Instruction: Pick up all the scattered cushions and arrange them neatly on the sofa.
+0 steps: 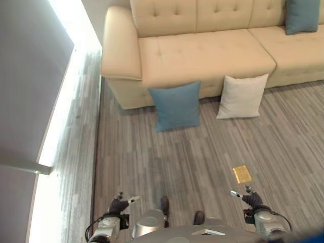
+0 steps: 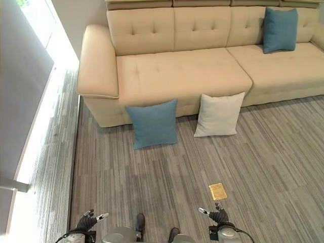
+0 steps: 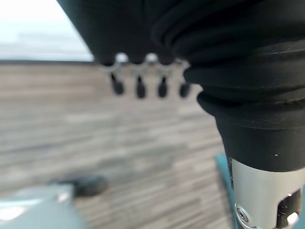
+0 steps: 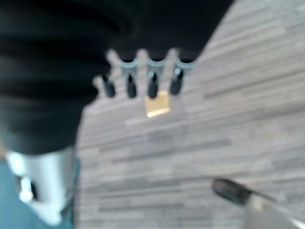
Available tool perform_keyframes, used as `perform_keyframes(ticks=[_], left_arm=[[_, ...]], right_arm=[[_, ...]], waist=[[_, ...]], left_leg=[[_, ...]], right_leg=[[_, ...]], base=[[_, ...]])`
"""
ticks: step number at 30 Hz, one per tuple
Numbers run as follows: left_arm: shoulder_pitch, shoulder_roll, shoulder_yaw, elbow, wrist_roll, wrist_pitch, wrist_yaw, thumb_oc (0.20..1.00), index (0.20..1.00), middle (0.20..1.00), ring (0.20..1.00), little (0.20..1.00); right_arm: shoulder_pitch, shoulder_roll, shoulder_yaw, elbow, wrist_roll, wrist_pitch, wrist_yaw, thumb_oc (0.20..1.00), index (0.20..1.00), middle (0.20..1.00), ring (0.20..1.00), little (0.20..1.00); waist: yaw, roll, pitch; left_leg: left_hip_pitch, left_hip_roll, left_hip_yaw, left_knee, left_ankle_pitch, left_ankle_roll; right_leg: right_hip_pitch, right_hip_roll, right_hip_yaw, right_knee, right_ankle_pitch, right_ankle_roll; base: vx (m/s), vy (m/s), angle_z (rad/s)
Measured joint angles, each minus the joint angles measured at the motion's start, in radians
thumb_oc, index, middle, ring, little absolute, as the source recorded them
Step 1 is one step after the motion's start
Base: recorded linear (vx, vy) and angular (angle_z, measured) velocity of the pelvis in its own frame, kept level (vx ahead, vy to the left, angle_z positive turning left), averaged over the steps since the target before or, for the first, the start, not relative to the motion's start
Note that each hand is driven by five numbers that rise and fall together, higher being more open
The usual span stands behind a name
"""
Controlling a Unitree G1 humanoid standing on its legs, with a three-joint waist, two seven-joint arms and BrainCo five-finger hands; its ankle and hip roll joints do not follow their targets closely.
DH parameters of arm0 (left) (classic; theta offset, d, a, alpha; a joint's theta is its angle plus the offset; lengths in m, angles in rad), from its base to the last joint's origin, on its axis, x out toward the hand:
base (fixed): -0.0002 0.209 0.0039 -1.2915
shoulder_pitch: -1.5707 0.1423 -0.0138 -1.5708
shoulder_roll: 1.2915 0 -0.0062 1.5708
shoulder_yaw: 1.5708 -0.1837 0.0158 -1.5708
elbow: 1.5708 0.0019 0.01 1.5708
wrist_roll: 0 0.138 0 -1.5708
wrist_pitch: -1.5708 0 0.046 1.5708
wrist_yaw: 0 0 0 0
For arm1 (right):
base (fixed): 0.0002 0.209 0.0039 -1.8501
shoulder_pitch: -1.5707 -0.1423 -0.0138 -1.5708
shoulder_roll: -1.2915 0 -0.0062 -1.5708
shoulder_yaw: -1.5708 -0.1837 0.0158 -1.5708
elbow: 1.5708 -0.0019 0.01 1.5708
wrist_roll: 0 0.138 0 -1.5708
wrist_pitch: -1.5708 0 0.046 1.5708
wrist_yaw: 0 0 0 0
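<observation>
Two cushions down on the floor, both propped against the sofa front (image 2: 152, 109) rather than lying flat: blue cushion (image 2: 153, 123) at about 11 o'clock from the robot's stance, leaning back on the base below the seat nearest the armrest; white cushion (image 2: 218, 114) just beside it toward 12 to 1 o'clock, leaning the same way below the seam between the two seats. Near each other but apart, a strip of sofa base showing between. Upright-ish and tilted, so top edges stand free and easy to reach from above. A second blue cushion (image 2: 280, 29) already up on the sofa at roughly 2 o'clock, resting against the backrest on the far seat; probably in place, and likely a guide for where the others belong.

Small yellow square (image 2: 217, 191) flat on the grey plank floor (image 2: 273, 167), just ahead of the right hand, at 1 o'clock and close in; identity not clear, not a cushion.

Left hand (image 1: 119, 204) low at 7 o'clock, right hand (image 1: 250, 198) low at 5 o'clock, both well apart from either cushion. Left wrist view: fingers (image 3: 139, 86) hanging straight in a row, spread apart, nothing between them. Right wrist view: fingers (image 4: 129, 85) likewise straight and empty, the yellow square on the floor past the tips.

Judged as the very start: nothing grasped, two cushions left to lift. Next move likely calls for stepping toward the sofa before any reach. Soft, light items; a two-handed grasp by the sides probably safest against slipping.
</observation>
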Motion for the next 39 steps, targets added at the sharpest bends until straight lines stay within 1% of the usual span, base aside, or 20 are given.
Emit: perform_keyframes(ticks=[3,5,9,12,14,15,17,18,20,21,23,24,28,30,32,33,34,35,37,39], left_arm=[[-0.023,0.016,0.001,-0.004,0.000,-0.002,0.000,1.000,1.000,1.000,1.000,1.000],[-0.023,0.026,0.001,-0.004,0.000,-0.004,0.000,1.000,1.000,1.000,1.000,1.000],[-0.016,0.023,0.019,0.003,0.000,-0.003,0.000,1.000,1.000,1.000,1.000,1.000],[0.007,0.004,0.029,-0.009,0.000,-0.005,0.000,1.000,1.000,1.000,1.000,1.000],[0.041,-0.017,0.009,-0.023,-0.010,-0.004,-0.001,1.000,1.000,1.000,1.000,1.000],[0.048,-0.016,0.010,-0.032,-0.011,-0.004,-0.002,1.000,1.000,1.000,1.000,1.000],[0.046,-0.011,0.010,-0.034,-0.028,-0.004,-0.001,1.000,1.000,1.000,1.000,1.000],[0.044,-0.011,0.009,-0.038,-0.042,-0.004,-0.001,1.000,1.000,1.000,1.000,1.000],[0.043,-0.014,0.002,-0.039,-0.048,-0.003,-0.002,1.000,1.000,1.000,1.000,1.000],[0.030,-0.007,0.001,-0.048,-0.050,-0.002,-0.002,1.000,1.000,1.000,1.000,1.000],[0.028,-0.006,0.001,-0.058,-0.050,-0.002,-0.002,1.000,1.000,1.000,1.000,1.000],[0.021,-0.009,0.001,-0.053,-0.049,-0.003,-0.002,1.000,1.000,1.000,1.000,1.000],[0.019,-0.011,0.001,-0.044,-0.049,-0.002,-0.002,1.000,1.000,1.000,1.000,1.000],[0.036,-0.012,0.003,-0.039,-0.049,-0.001,-0.003,1.000,1.000,1.000,1.000,1.000],[0.067,-0.018,0.001,-0.039,-0.048,-0.001,-0.004,1.000,1.000,1.000,1.000,1.000],[0.047,-0.019,0.000,-0.039,-0.046,0.001,-0.006,1.000,1.000,1.000,1.000,1.000],[0.030,-0.028,-0.014,-0.048,-0.046,0.000,-0.013,1.000,1.000,1.000,1.000,1.000],[0.025,-0.019,-0.021,-0.050,-0.045,-0.007,-0.014,1.000,1.000,1.000,1.000,1.000],[0.007,0.003,-0.031,-0.046,-0.043,-0.009,-0.014,1.000,1.000,1.000,1.000,1.000],[-0.014,0.019,-0.032,-0.047,-0.039,-0.015,-0.014,1.000,1.000,1.000,1.000,1.000]], right_arm=[[0.019,0.003,0.024,-0.027,-0.001,0.001,0.006,1.000,1.000,1.000,1.000,1.000],[0.011,0.003,0.052,-0.033,-0.001,0.002,0.011,1.000,1.000,1.000,1.000,1.000],[0.012,0.002,0.071,-0.098,-0.019,0.002,0.012,1.000,1.000,1.000,1.000,1.000],[0.028,0.002,0.069,-0.097,-0.019,0.003,0.012,1.000,1.000,1.000,1.000,1.000],[0.045,-0.003,0.068,-0.084,-0.020,0.001,0.012,1.000,1.000,1.000,1.000,1.000],[0.044,-0.002,0.064,-0.089,-0.019,0.001,0.012,1.000,1.000,1.000,1.000,1.000],[0.053,-0.001,0.062,-0.110,-0.018,0.000,0.012,1.000,1.000,1.000,1.000,1.000],[0.049,-0.006,0.061,-0.126,-0.017,-0.002,0.011,1.000,1.000,1.000,1.000,1.000],[0.045,-0.010,0.062,-0.144,-0.017,-0.006,0.009,1.000,1.000,1.000,1.000,1.000],[0.042,-0.009,0.061,-0.147,-0.016,-0.010,0.011,1.000,1.000,1.000,1.000,1.000],[0.043,-0.010,0.058,-0.147,-0.015,-0.010,0.011,1.000,1.000,1.000,1.000,1.000],[0.035,-0.008,0.052,-0.143,-0.014,-0.010,0.011,1.000,1.000,1.000,1.000,1.000],[0.021,-0.009,0.051,-0.126,-0.014,-0.010,0.012,1.000,1.000,1.000,1.000,1.000],[0.030,-0.009,0.051,-0.122,-0.017,-0.009,0.012,1.000,1.000,1.000,1.000,1.000],[0.045,-0.011,0.046,-0.123,-0.017,-0.009,0.012,1.000,1.000,1.000,1.000,1.000],[0.046,-0.012,0.049,-0.133,-0.018,-0.008,0.013,1.000,1.000,1.000,1.000,1.000],[0.022,-0.019,0.044,-0.162,-0.018,0.000,0.012,1.000,1.000,1.000,1.000,1.000],[0.033,-0.015,0.047,-0.187,-0.018,0.000,0.014,1.000,1.000,1.000,1.000,1.000],[0.032,-0.003,0.049,-0.186,-0.018,-0.001,0.013,1.000,1.000,1.000,1.000,1.000],[0.026,-0.002,0.051,-0.180,-0.018,0.000,0.014,1.000,1.000,1.000,1.000,1.000]], waist=[[-0.010,-0.009,0.002],[-0.014,-0.026,0.008],[-0.041,-0.050,0.005],[-0.051,-0.068,-0.001],[-0.042,-0.021,-0.027],[-0.042,-0.018,-0.023],[-0.026,-0.046,-0.022],[-0.015,-0.069,-0.017],[-0.002,-0.077,-0.014],[-0.008,-0.089,-0.002],[-0.005,-0.095,0.001],[-0.011,-0.089,0.005],[0.001,-0.050,0.012],[0.006,-0.041,-0.010],[0.003,-0.025,-0.033],[-0.010,-0.028,-0.032],[-0.023,0.030,-0.009],[-0.028,0.025,-0.012],[-0.031,0.003,-0.021],[-0.030,-0.004,-0.022]], left_leg=[[0.021,-0.013,-0.024,-0.006,-0.022,0.005],[0.044,-0.017,-0.022,-0.030,-0.020,0.004],[0.050,-0.019,-0.066,-0.049,-0.036,0.007],[0.098,-0.027,-0.130,-0.046,-0.058,-0.011],[0.110,0.025,-0.176,0.031,-0.121,-0.053],[0.087,0.033,-0.190,0.103,-0.136,-0.076],[-0.001,0.022,-0.189,0.310,-0.148,-0.096],[-0.092,0.014,-0.193,0.478,-0.154,-0.115],[-0.151,0.023,-0.189,0.528,-0.154,-0.117],[-0.181,0.023,-0.184,0.434,-0.154,-0.117],[-0.182,0.018,-0.163,0.228,-0.108,-0.112],[-0.186,0.015,-0.136,0.057,-0.014,-0.129],[-0.227,0.043,-0.132,0.029,0.081,-0.145],[-0.203,0.031,-0.136,0.044,0.090,-0.122],[-0.149,0.017,-0.141,0.006,0.134,-0.045],[-0.125,0.000,-0.135,-0.012,0.126,-0.029],[-0.079,0.025,-0.116,-0.040,0.125,-0.005],[-0.061,0.009,-0.113,-0.039,0.114,-0.001],[-0.041,-0.030,-0.109,-0.026,0.079,0.012],[-0.009,-0.047,-0.111,-0.036,0.054,0.019]], right_leg=[[-0.088,-0.004,0.058,0.121,-0.045,0.024],[-0.131,0.006,0.086,0.065,-0.037,0.026],[-0.215,0.049,0.116,-0.148,0.069,0.033],[-0.161,0.052,0.106,-0.213,0.175,-0.017],[-0.105,0.092,0.081,-0.209,0.171,-0.063],[-0.069,0.097,0.049,-0.246,0.172,-0.075],[-0.003,0.094,0.026,-0.314,0.183,-0.102],[0.024,0.092,0.018,-0.341,0.189,-0.147],[0.040,0.101,0.004,-0.358,0.174,-0.157],[0.070,0.111,-0.012,-0.393,0.168,-0.157],[0.088,0.112,-0.014,-0.404,0.151,-0.145],[0.105,0.115,-0.013,-0.407,0.128,-0.134],[0.159,0.151,0.005,-0.407,0.083,-0.139],[0.192,0.150,0.039,-0.401,0.051,-0.121],[0.206,0.139,0.052,-0.359,0.018,-0.093],[0.181,0.121,0.056,-0.286,-0.001,-0.076],[0.008,0.106,0.041,0.091,-0.069,-0.013],[-0.043,0.071,0.047,0.182,-0.091,0.007],[-0.101,-0.002,0.048,0.265,-0.101,0.010],[-0.134,-0.016,0.073,0.203,-0.101,0.016]], base=[[0.13,0.026,0.11],[0.16,-0.028,0.13],[0.24,-0.076,0.27],[0.21,-0.127,0.71],[0.22,-0.224,0.72],[0.19,-0.224,0.72],[0.08,-0.104,0.48],[0.11,-0.076,0.20],[0.18,-0.029,0.20],[0.23,0.019,0.32],[0.28,0.063,0.16],[0.31,0.094,0.00],[0.29,0.161,-0.25],[0.19,0.163,-0.48],[0.18,0.259,-0.42],[0.18,0.303,-0.37],[0.10,0.150,-0.31],[0.13,0.126,-0.31],[0.13,0.053,0.03],[0.17,0.020,0.08]])
